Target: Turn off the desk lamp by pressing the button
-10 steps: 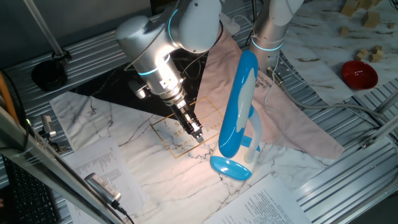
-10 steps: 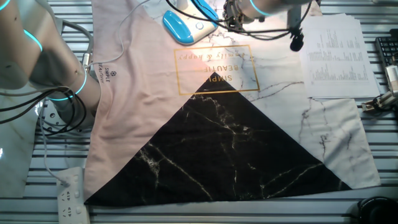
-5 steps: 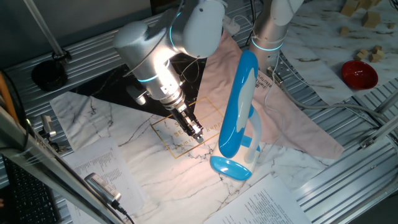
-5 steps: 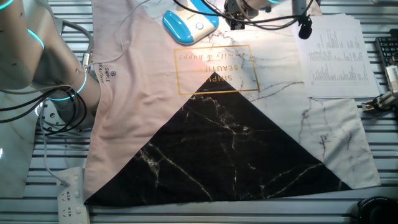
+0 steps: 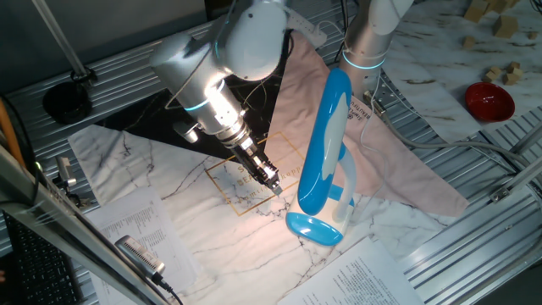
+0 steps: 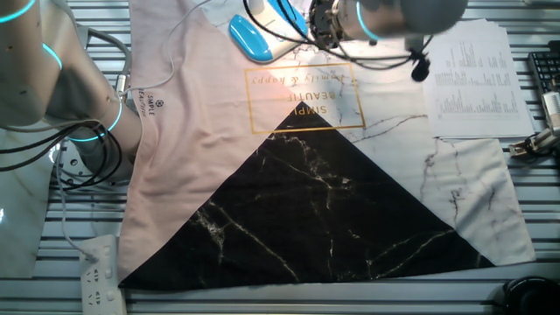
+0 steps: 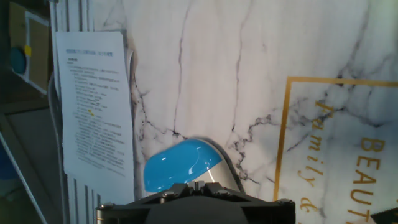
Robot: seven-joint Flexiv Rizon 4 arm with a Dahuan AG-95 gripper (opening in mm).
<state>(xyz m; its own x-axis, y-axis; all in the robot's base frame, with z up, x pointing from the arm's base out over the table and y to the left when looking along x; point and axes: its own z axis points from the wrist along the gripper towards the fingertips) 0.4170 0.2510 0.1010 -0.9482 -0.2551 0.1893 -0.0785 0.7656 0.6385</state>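
Observation:
The desk lamp [image 5: 325,140] stands on the marble-print cloth, with its long blue head tilted up over the white arm and the blue oval base [image 5: 314,229]. It is lit and throws a warm patch on the cloth under the head. My gripper [image 5: 275,185] points down at the cloth just left of the base, not touching the lamp, with its fingers together and empty. In the other fixed view the gripper [image 6: 320,23] is right of the base [image 6: 255,38]. In the hand view the base [image 7: 179,165] lies just ahead of the gripper [image 7: 196,185]. I cannot make out the button.
A second silver arm [image 5: 369,38] stands behind the lamp and also shows in the other fixed view [image 6: 39,79]. Printed sheets [image 5: 140,227] [image 6: 469,80] lie beside the cloth. A red bowl [image 5: 489,101] and wooden blocks [image 5: 511,25] sit at the far right. A power strip [image 6: 101,278] lies near the cloth's corner.
My arm's upper part has swung left and the gripper tip has shifted a little closer to the lamp base. The lamp has not moved and stays lit.

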